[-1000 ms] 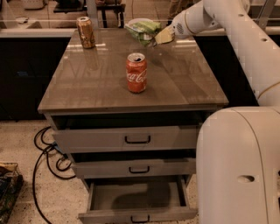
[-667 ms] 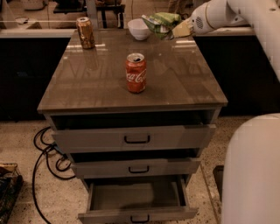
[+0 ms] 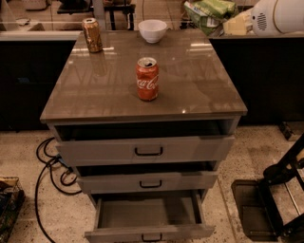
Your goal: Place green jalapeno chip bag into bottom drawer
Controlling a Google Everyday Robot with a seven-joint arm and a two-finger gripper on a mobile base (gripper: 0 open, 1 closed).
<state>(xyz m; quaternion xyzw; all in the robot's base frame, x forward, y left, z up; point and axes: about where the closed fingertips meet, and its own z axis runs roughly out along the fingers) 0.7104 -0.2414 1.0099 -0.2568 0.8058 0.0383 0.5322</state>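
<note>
Bag check: the green jalapeno chip bag [image 3: 209, 11] is up in the air, pinched at its right end by my hand [image 3: 231, 24], just past the table's far right corner and above the level of the table [image 3: 199, 90] top. The hand sits at the very top right of the view, with the white arm [image 3: 280, 16] running off to the right behind it. The bag is touching nothing but the hand.

On the glossy grey-brown table, a red Coca-Cola can [image 3: 147, 79] stands upright near the middle. A brown can [image 3: 92, 34] stands at the far left corner, and a white bowl [image 3: 152, 30] sits at the middle of the far edge; I can't tell what's in it.

Under the near edge, the top drawer [image 3: 148, 151] and middle drawer [image 3: 150, 182] are each out a crack. The bottom drawer [image 3: 147, 212] is pulled well out, its flat grey floor showing. Black cables [image 3: 47, 166] loop over the speckled floor on the left.
</note>
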